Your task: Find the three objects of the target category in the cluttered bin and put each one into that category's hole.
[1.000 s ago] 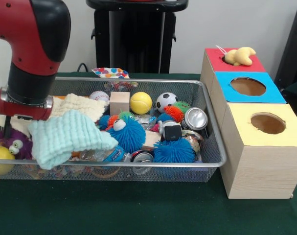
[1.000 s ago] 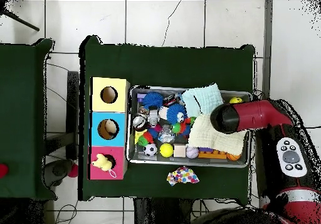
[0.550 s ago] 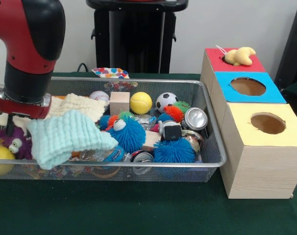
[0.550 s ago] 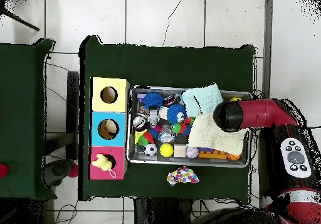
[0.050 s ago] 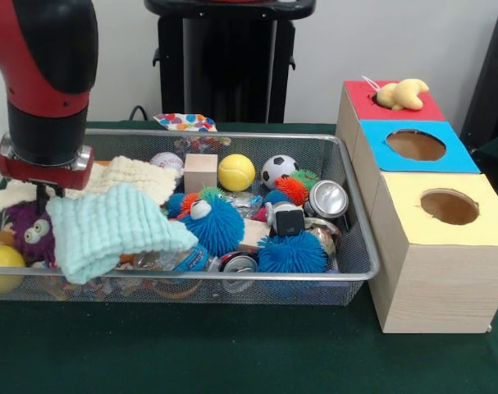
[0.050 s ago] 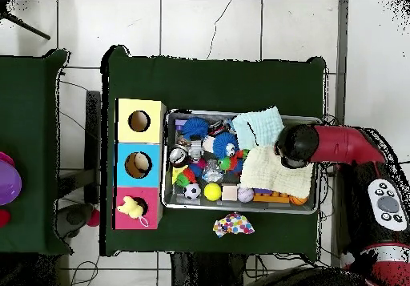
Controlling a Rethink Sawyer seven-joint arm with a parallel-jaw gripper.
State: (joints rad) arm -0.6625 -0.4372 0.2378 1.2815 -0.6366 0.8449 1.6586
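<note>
A purple plush toy with big eyes (image 5: pixel 27 233) hangs at the left end of the wire bin (image 5: pixel 232 135), partly behind a teal cloth (image 5: pixel 109 231). My gripper (image 5: pixel 40 205) reaches down onto it from the red arm and is shut on it; the tips are mostly hidden. In the overhead view the arm's wrist (image 6: pixel 293 147) covers the gripper and the toy. Three boxes with holes stand beside the bin: red (image 5: pixel 425 108), blue (image 5: pixel 458 158) and yellow (image 5: pixel 413 190). A yellow plush (image 5: pixel 403 93) lies on the red box.
The bin also holds a cream cloth (image 5: pixel 138 176), blue spiky balls (image 5: pixel 212 227), a yellow ball (image 5: pixel 236 172), a soccer ball (image 5: pixel 278 169), cans (image 5: pixel 327 199), a wooden block (image 5: pixel 201 171) and another yellow ball (image 5: pixel 1 268). A dotted cloth (image 5: pixel 185 122) lies behind the bin.
The arm has risen a little and shifted right in the front view. The purple plush toy came up and right with it, still in the bin's left corner.
</note>
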